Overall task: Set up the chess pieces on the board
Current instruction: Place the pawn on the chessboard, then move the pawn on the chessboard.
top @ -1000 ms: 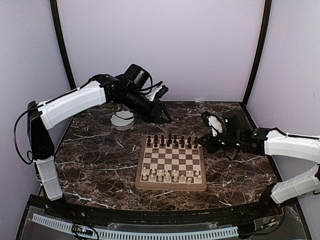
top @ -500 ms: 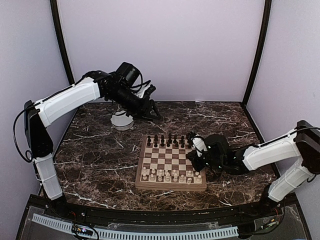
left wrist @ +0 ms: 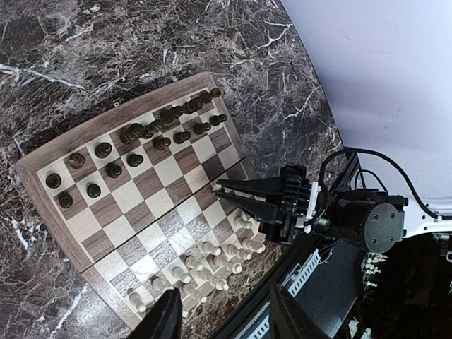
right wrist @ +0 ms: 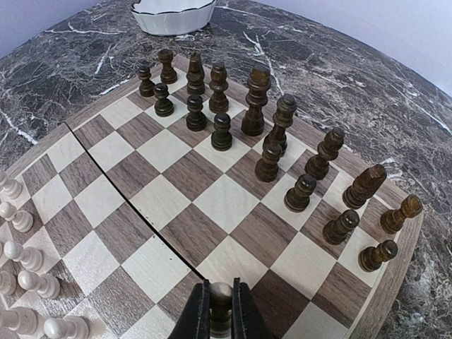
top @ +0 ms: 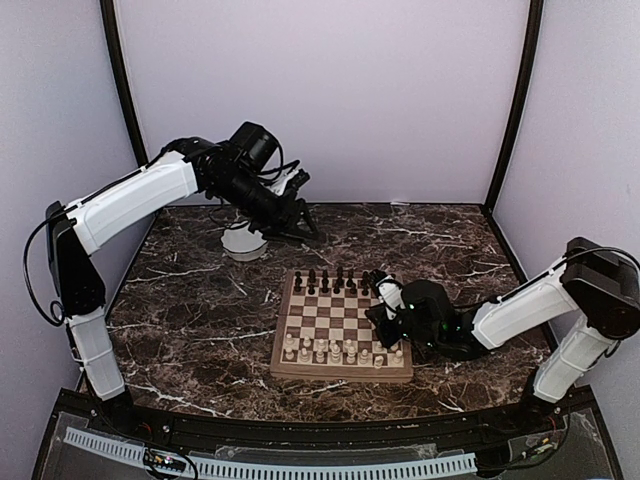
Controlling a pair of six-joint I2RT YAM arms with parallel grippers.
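Sitting in the middle of a dark marble table, the board is square and wooden, with tan and dark brown checks inside a brown border. Dark brown chess pieces stand in two slightly uneven rows along its far edge. Cream chess pieces crowd the two rows along its near edge.

The right gripper hangs low over the board's right-hand columns, between the two camps. Its fingers are closed narrowly around one small pale piece, held upright by its rounded top. The left gripper is raised high near the table's middle, to the right of a white scalloped dish. Its fingers are about half open with nothing between them.

The board's four middle rows are bare squares. Bare marble surrounds the board on every side, widest to its left, and the dish stands well apart from the board's far left corner.
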